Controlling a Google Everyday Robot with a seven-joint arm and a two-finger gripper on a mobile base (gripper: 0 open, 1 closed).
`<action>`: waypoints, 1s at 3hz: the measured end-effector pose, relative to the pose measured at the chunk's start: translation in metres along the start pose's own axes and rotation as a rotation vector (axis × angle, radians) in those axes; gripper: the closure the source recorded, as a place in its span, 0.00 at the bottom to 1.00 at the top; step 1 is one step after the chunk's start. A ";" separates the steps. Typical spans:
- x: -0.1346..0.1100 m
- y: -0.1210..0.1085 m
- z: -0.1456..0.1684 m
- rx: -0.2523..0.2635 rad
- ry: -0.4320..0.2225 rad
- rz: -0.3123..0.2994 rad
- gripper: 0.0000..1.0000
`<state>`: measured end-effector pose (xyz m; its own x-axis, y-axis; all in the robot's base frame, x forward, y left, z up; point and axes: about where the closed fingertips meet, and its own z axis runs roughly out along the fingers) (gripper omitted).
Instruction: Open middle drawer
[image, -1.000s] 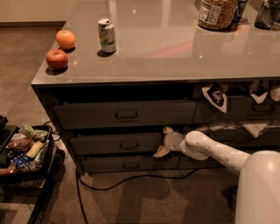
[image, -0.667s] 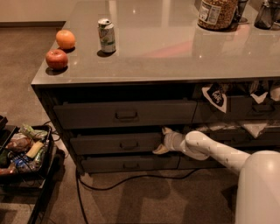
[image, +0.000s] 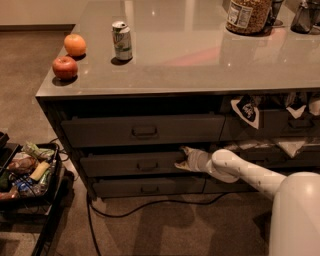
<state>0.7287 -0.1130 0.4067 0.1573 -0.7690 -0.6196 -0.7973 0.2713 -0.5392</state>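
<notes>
The hand (image: 183, 158) presses at the right end of the middle drawer (image: 131, 165) under the counter (image: 200, 60) — partly closed, no longer spread wide — arm reaching in low.

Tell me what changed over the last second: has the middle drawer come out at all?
Only the gripper changed, closing partway. The gripper is at the right end of the middle drawer front, as it was before, and the drawer front sits where it did. The can, apple and orange on the countertop have not moved.
</notes>
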 end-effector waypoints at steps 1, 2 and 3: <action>0.000 0.000 0.000 0.000 0.000 0.000 0.47; 0.000 0.000 0.000 0.000 0.000 0.000 0.63; -0.003 0.003 -0.001 -0.007 0.000 0.002 0.72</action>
<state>0.7255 -0.1104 0.4076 0.1554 -0.7687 -0.6205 -0.8017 0.2688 -0.5339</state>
